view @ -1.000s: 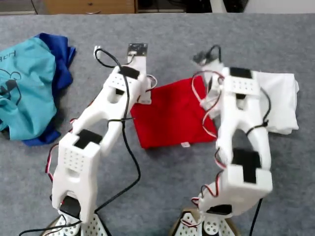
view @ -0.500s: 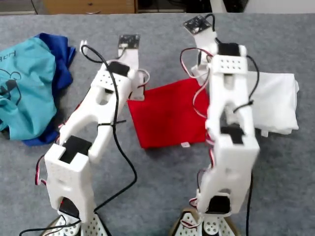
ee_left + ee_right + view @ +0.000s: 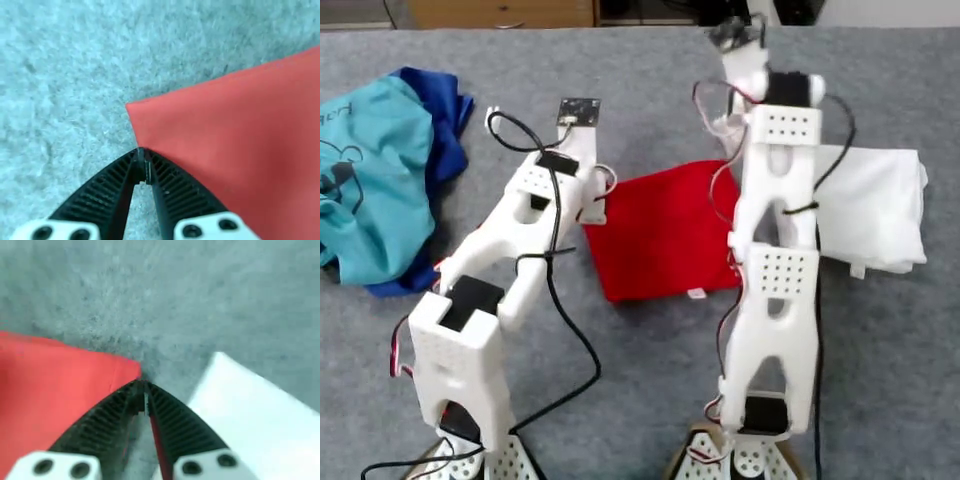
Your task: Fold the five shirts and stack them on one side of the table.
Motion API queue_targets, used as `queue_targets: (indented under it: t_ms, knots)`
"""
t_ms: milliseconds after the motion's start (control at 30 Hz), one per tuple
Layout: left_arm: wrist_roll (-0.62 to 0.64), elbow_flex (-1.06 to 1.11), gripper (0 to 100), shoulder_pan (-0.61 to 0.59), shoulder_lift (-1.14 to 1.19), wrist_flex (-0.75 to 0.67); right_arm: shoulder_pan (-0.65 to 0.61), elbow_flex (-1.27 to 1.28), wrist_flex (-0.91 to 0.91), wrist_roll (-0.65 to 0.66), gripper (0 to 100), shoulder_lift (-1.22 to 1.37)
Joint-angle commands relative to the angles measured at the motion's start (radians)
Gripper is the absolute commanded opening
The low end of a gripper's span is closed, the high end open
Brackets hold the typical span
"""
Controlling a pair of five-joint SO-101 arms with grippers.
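On the tabletop (image 3: 650,80), four shirts are in sight.
Left fingers (image 3: 112,187) and right fingers (image 3: 100,425) are each shut near a red shirt (image 3: 660,235) corner; white shirt (image 3: 880,210) right of it, teal shirt (image 3: 375,180) hiding most of a blue shirt (image 3: 445,110) left.

Teal shirt (image 3: 370,180) runs out of view at the table's left side, blue shirt (image 3: 445,108) mostly buried beneath it. Right arm (image 3: 775,290) covers the red shirt's (image 3: 660,235) right edge and the white shirt's (image 3: 880,210) left part.

Right arm (image 3: 775,200) now farther forward
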Motion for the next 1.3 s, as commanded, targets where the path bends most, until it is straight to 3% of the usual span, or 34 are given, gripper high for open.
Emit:
queue_targets:
  t_ms: [0, 133, 233, 333, 433, 633, 800, 933, 1067, 1267]
  knots:
    - [-0.009, -0.117, 2, -0.029, -0.09, 0.098, 0.025, -0.119, 0.043, -0.003, 0.3, -0.085]
    - [-0.008, -0.196, 2, -0.078, -0.127, 0.189, 0.13, 0.077, 0.043, -0.104, 0.3, -0.277]
    - [-0.002, -0.242, 2, -0.123, -0.147, 0.239, 0.202, 0.278, 0.041, -0.107, 0.3, -0.461]
    - [0.0, -0.252, 11, -0.127, -0.134, 0.273, 0.245, 0.539, 0.041, -0.107, 0.3, -0.654]
    - [0.0, -0.261, 18, -0.118, -0.107, 0.293, 0.259, 0.816, 0.04, -0.107, 0.3, -0.842]
    - [-0.003, -0.253, 19, -0.118, -0.067, 0.296, 0.257, 1.368, 0.035, -0.106, 0.3, -1.139]
    - [-0.002, -0.25, 18, -0.11, -0.044, 0.313, 0.254, 1.675, 0.014, -0.104, 0.3, -1.328]
    - [0.0, -0.229, 18, -0.107, 0.001, 0.308, 0.249, 1.842, -0.055, -0.121, 0.3, -1.414]
    - [0.0, -0.184, 18, -0.106, 0.024, 0.296, 0.225, 1.959, -0.141, -0.31, 0.5, -1.417]
    - [-0.005, 0.011, 18, -0.152, 0.018, 0.058, 0.09, 2.078, -0.35, -0.465, 0.6, -1.345]
